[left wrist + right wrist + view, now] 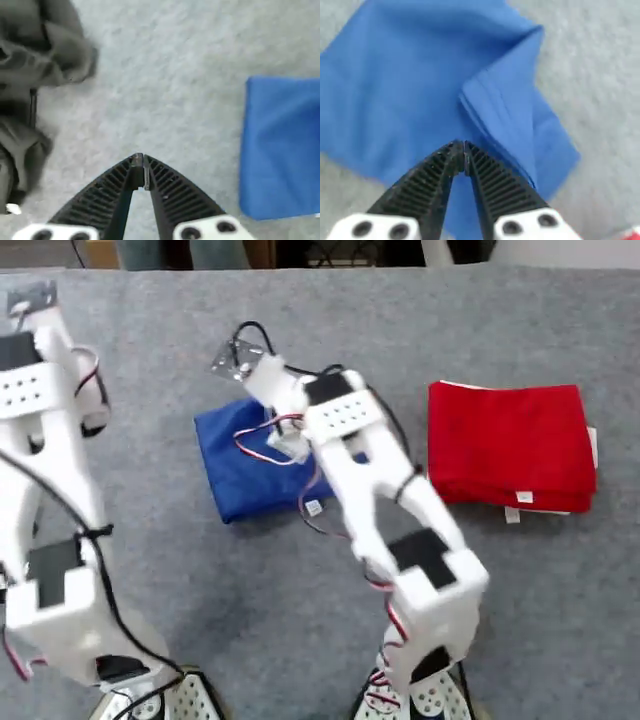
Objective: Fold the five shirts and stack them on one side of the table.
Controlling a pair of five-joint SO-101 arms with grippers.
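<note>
A folded blue shirt (245,465) lies on the grey table (180,570) near the middle. My right gripper (283,443) hangs over it, and in the right wrist view its shut fingers (464,150) hold nothing just above the blue shirt (410,85), next to a layered fold edge. A folded stack with a red shirt (508,445) on top sits at the right, with white edges showing under it. My left gripper (93,418) is at the far left. It is shut and empty (140,162) above bare table, with the blue shirt (282,145) off to one side.
A crumpled dark grey cloth (35,65) lies beyond the left gripper. The two arm bases (150,695) stand at the near edge. Bare grey table lies between the blue shirt and the red stack and along the front.
</note>
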